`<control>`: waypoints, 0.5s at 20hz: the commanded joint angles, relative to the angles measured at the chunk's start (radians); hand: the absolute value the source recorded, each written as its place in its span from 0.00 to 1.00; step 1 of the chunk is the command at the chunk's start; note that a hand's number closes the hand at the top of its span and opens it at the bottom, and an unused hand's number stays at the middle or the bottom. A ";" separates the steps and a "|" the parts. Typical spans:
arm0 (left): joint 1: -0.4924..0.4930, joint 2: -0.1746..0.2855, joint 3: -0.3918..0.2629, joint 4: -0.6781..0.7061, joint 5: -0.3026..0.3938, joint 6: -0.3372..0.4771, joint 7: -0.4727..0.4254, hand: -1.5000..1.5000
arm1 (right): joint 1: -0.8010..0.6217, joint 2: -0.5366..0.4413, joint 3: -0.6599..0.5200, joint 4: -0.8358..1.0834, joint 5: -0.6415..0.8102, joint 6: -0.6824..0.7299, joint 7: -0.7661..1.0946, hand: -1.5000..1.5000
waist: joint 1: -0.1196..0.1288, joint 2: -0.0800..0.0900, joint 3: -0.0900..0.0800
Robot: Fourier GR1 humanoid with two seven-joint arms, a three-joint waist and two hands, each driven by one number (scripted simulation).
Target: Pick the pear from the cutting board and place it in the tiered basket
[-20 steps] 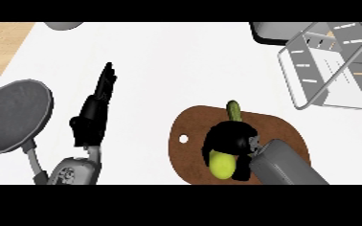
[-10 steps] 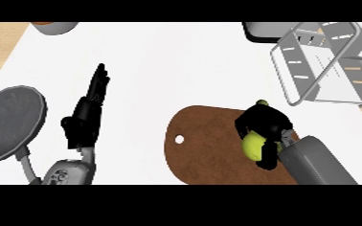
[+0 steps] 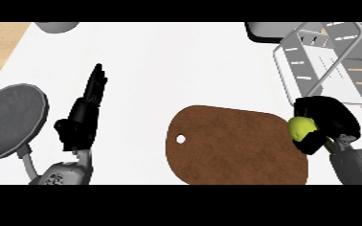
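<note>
In the head view my right hand (image 3: 326, 120) is curled round a yellow-green pear (image 3: 301, 127) and holds it over the right edge of the brown cutting board (image 3: 233, 146). The board's top is bare. The grey wire tiered basket (image 3: 320, 60) stands just beyond the hand, at the upper right. My left hand (image 3: 86, 110) rests at the left with its fingers straight, pointing away from me and holding nothing.
A round grey pan (image 3: 17, 117) lies at the left edge beside my left forearm. A grey bowl (image 3: 55, 26) shows at the top left, and a dark grey object (image 3: 267, 31) sits behind the basket.
My right hand has carried the pear up off the board and rightward, toward the basket. The view has barely shifted. The left hand has stayed as it was.
</note>
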 commanded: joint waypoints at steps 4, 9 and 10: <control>0.039 0.006 0.019 0.002 0.016 -0.012 -0.037 0.50 | 0.128 -0.104 -0.212 -0.305 -0.092 0.034 0.087 1.00 | -0.004 -0.002 -0.001; -0.027 -0.022 0.010 0.027 -0.013 0.021 -0.006 0.50 | 0.035 -0.199 -0.426 -0.455 -0.254 0.207 0.147 1.00 | -0.009 -0.003 -0.002; -0.017 -0.062 -0.043 0.037 -0.051 0.045 -0.009 0.50 | 0.023 -0.180 -0.437 -0.451 -0.259 0.220 0.178 1.00 | 0.007 0.002 -0.001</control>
